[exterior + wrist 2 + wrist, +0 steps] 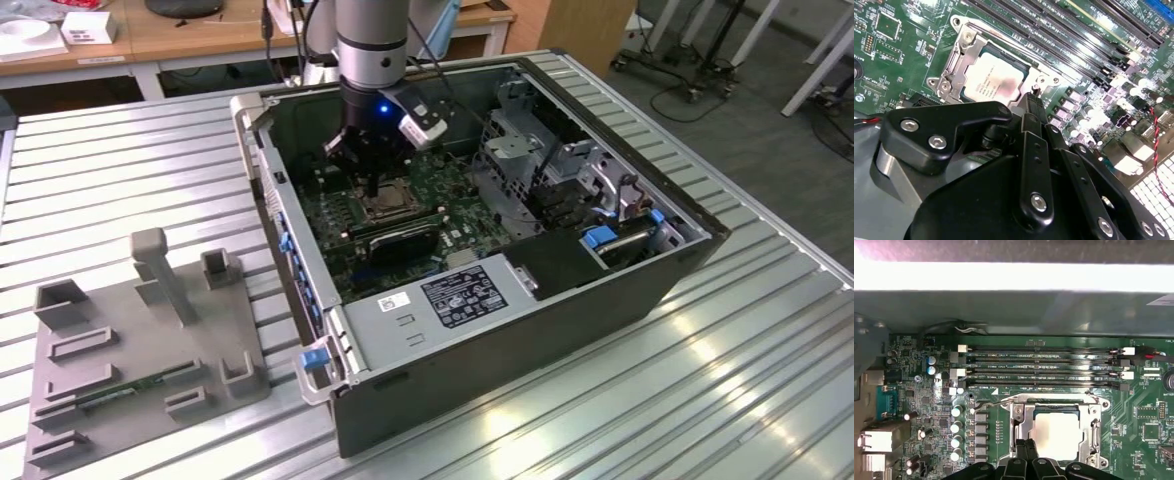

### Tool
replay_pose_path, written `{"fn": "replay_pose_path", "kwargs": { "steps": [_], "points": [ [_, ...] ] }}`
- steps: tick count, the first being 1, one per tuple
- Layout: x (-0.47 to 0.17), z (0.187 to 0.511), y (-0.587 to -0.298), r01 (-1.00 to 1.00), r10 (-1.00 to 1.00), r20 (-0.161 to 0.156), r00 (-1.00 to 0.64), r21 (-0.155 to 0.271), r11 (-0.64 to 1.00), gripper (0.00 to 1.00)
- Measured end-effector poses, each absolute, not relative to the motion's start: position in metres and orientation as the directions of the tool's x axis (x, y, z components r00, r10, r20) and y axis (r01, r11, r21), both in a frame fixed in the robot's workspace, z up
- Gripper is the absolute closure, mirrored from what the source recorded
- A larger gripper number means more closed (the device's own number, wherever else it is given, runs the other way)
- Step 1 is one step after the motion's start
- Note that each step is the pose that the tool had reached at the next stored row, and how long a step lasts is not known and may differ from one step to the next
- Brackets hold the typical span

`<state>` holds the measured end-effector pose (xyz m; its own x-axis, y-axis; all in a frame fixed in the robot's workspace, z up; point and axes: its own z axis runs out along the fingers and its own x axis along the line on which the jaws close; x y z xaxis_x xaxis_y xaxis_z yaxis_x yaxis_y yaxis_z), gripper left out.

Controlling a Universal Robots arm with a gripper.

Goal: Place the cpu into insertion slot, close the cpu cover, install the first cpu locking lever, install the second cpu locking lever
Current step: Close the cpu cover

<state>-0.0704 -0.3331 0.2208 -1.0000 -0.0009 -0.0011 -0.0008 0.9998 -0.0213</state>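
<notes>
The cpu lies flat in the insertion slot, pale and silvery. The cpu cover is down around it as a silvery frame. A thin wire locking lever runs along the socket side that faces the memory slots. My gripper hangs low over the socket's edge, its black fingers pressed together. The fingertips stand right by a small metal lever end; I cannot tell whether they touch it.
The socket sits on a green motherboard inside an open computer case on a ribbed metal table. Long black memory slots run beside the socket. A drive cage stands at the exterior view's right. A grey fixture plate lies outside the case.
</notes>
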Motion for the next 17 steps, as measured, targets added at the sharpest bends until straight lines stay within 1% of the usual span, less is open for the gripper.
{"fn": "replay_pose_path", "kwargs": {
  "steps": [17],
  "points": [
    [-0.05,0.221,-0.333,-0.001,-0.001,-0.001,-1.0,-0.022,1.0,0.89]
  ]
}}
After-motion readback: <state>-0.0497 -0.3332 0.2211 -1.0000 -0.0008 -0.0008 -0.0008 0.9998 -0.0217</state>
